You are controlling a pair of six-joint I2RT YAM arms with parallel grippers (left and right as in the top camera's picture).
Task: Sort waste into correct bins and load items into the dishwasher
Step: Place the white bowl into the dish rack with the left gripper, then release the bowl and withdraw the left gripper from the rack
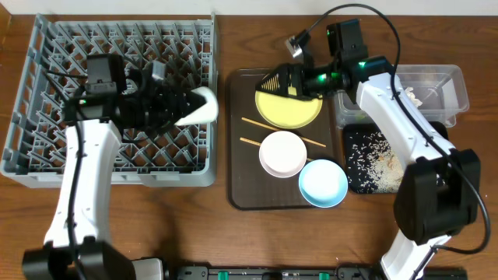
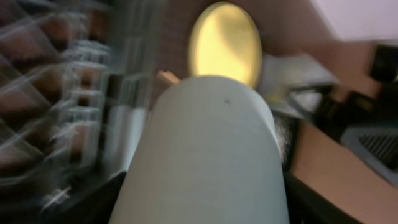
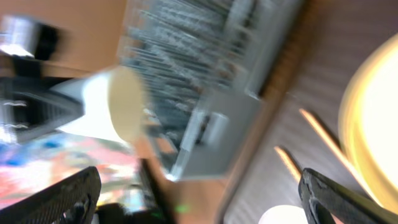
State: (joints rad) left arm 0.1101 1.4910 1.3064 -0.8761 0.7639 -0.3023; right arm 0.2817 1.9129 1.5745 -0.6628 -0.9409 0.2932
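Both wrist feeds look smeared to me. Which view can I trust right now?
Overhead: sharp and evenly lit, so trust that one. Left wrist: motion-blurred, with the white cup filling the frame and the dish rack streaked. Right wrist: also smeared, with the yellow plate washed out at the edge and the chopsticks soft.

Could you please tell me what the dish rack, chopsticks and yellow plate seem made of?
Dish rack: matte grey moulded plastic, by its uniform lattice. Chopsticks: probably wood or bamboo, pale tan. Yellow plate: smooth, evenly coloured; plastic or glazed ceramic, unclear.
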